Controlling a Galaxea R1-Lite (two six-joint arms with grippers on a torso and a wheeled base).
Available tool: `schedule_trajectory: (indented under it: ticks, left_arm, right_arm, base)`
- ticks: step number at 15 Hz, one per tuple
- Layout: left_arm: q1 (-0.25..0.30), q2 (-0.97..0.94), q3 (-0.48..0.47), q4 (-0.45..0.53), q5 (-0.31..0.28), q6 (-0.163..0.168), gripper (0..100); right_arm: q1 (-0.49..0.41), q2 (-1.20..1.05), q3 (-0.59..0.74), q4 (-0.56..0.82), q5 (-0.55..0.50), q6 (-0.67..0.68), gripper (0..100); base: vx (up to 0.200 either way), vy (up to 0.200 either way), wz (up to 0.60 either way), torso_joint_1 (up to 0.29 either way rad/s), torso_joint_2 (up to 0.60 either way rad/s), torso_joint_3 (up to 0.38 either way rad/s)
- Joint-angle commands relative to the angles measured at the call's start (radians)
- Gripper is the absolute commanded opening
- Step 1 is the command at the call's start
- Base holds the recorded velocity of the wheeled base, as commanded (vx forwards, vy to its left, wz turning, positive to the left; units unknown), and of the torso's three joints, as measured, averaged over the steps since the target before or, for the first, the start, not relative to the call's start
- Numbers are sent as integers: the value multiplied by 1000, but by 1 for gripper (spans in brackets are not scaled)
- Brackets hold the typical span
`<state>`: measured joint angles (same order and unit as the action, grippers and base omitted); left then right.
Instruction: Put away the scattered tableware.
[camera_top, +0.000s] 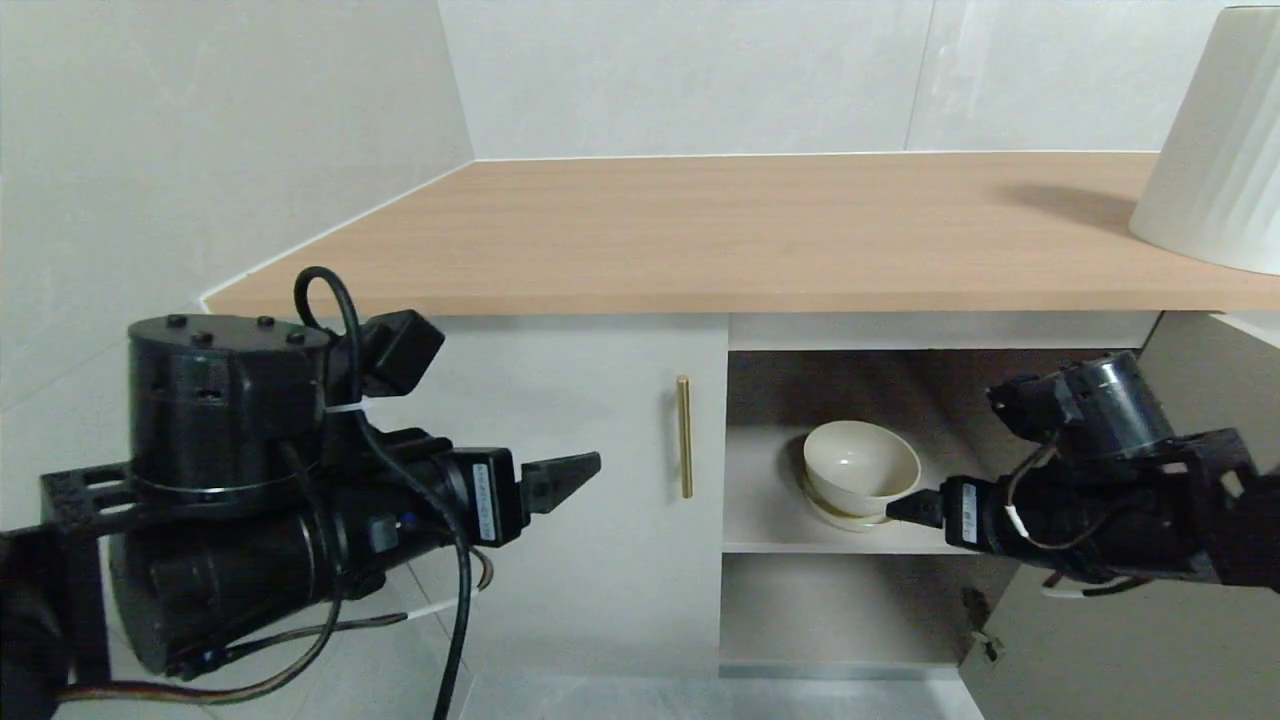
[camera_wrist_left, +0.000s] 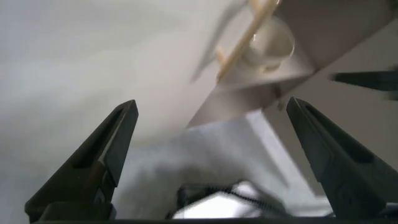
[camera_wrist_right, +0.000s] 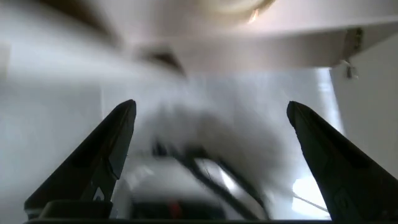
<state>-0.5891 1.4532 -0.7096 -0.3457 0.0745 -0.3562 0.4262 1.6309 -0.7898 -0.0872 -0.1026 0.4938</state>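
— Cream bowl (camera_top: 860, 467), where?
— On the cabinet's (camera_top: 940, 330) upper shelf (camera_top: 760, 520), atop what may be a plate (camera_top: 840, 517).
— Claws?
— The right claw (camera_top: 900, 508) is spread wide at the cabinet's open side, just beside the bowl. The left claw (camera_top: 585, 468) is spread too, before the cabinet's closed door (camera_top: 590, 560), gripping nothing.

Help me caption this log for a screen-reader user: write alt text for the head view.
A cream bowl on a small plate sits on the upper shelf of an open cabinet under a wooden counter, the right gripper close in front of it with jaws open. The left gripper hangs before the closed door beside it.
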Motion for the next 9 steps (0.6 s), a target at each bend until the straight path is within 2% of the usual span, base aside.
schedule_trajectory:
  ticks: [1, 2, 5, 9]
  left_arm:
    - [9, -85, 55, 4, -2, 6, 100]
    - [28, -111, 108, 1, -2, 11, 100]
    - [40, -108, 131, 1, -2, 9, 100]
    - [37, -73, 131, -1, -4, 9, 100]
  right_arm:
    - [39, -218, 67, 106, 23, -93, 100]
    - [39, -279, 64, 150, 21, -103, 100]
    - [65, -315, 67, 175, 18, -103, 100]
    - [80, -321, 67, 201, 15, -103, 100]
  base:
    - [0, 0, 0, 0, 0, 0]
    - [0, 0, 0, 0, 0, 0]
    - [0, 0, 0, 0, 0, 0]
    - [-200, 0, 0, 7, 5, 2]
